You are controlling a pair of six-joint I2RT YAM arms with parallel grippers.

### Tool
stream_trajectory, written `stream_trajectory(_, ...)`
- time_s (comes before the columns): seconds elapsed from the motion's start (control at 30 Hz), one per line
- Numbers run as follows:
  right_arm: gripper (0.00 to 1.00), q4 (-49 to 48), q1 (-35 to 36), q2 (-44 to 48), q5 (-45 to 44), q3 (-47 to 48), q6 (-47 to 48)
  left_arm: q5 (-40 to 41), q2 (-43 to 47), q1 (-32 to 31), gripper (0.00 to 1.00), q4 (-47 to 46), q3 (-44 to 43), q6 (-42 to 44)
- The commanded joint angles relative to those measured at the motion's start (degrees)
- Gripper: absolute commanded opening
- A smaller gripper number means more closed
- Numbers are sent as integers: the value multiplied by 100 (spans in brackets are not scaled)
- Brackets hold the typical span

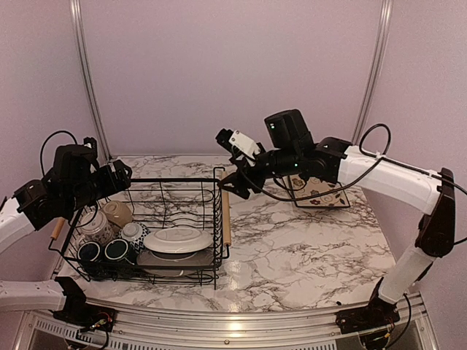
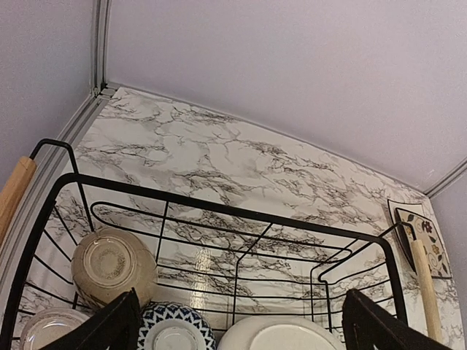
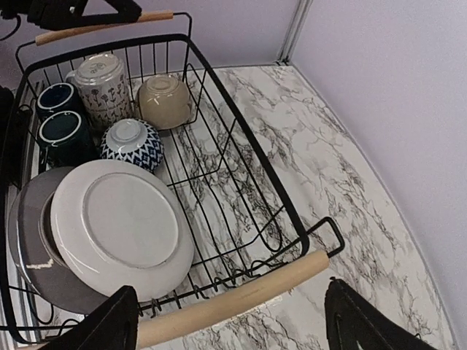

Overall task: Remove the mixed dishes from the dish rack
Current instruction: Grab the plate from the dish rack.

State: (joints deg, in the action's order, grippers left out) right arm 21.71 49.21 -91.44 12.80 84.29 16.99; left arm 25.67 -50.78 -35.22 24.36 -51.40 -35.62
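The black wire dish rack (image 1: 168, 180) stands at the left of the table. It holds a white plate (image 1: 176, 238) over a grey plate (image 3: 36, 248), a blue patterned bowl (image 3: 131, 142), a tan mug (image 3: 164, 100), a patterned mug (image 3: 102, 87) and two dark-blue mugs (image 3: 64, 135). A square floral plate (image 1: 321, 192) lies flat on the table at the right. My right gripper (image 3: 230, 328) hangs open above the rack's right wooden handle (image 3: 241, 299), holding nothing. My left gripper (image 2: 241, 328) is open over the rack's far left corner, above the tan mug (image 2: 113, 266).
The marble table (image 1: 292, 248) runs to walls at the back and both sides. The rack's left wooden handle (image 2: 14, 193) lies close to the left wall. The right arm (image 1: 379, 175) reaches across over the square plate.
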Motion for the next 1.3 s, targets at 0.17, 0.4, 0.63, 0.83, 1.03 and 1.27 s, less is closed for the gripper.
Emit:
stream_trajectory(0.17,84,2214,1164,-1910,-868,2334,1317,459,353,-11,99,288,-70,47)
stream_trajectory(0.4,84,3305,1758,-3096,-883,3804,1412,570,434,-11,99,289,-78,122)
stream_trajectory(0.63,87,3739,2222,-3688,-905,4671,1211,597,431,-11,99,269,-82,121)
stream_trajectory(0.83,87,3833,2249,-3853,-705,4890,1115,498,314,-11,99,176,-124,188)
stream_trajectory(1.03,87,4075,2244,-4273,-694,5241,1288,456,328,-11,99,139,-74,154)
stream_trajectory(1.27,86,3746,2242,-4449,-1003,5221,1325,488,393,-11,99,187,-80,180)
